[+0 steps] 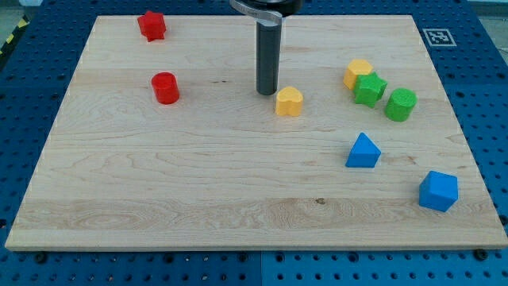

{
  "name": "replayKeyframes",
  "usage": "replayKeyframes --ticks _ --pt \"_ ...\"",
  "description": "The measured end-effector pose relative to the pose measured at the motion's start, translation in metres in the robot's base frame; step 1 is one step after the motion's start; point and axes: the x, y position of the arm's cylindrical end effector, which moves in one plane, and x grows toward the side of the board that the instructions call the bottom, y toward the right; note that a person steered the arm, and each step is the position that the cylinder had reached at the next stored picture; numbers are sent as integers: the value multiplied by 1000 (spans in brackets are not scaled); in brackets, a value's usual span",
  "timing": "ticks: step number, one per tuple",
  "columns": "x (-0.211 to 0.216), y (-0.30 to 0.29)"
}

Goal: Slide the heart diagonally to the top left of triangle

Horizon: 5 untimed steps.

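Yellow heart (289,102) sits on worktop (198,183), up-left of blue triangle (363,151) but apart from it. My tip (267,93) stands just left of heart, nearly touching. No fingers on this rod. Judgement: placement roughly met; little left.

A robotics lab: wooden board (238,191) on blue perforated bench (484,95) (fiducial marker (436,36)).

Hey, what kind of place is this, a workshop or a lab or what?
Probably a robotics lab bench: a wooden board on a blue perforated table, a printed marker at the board's corner, small blocks like the yellow heart, my tip beside it.
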Motion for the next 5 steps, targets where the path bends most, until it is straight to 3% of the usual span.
replayKeyframes --ticks 5 --pt "24 43"
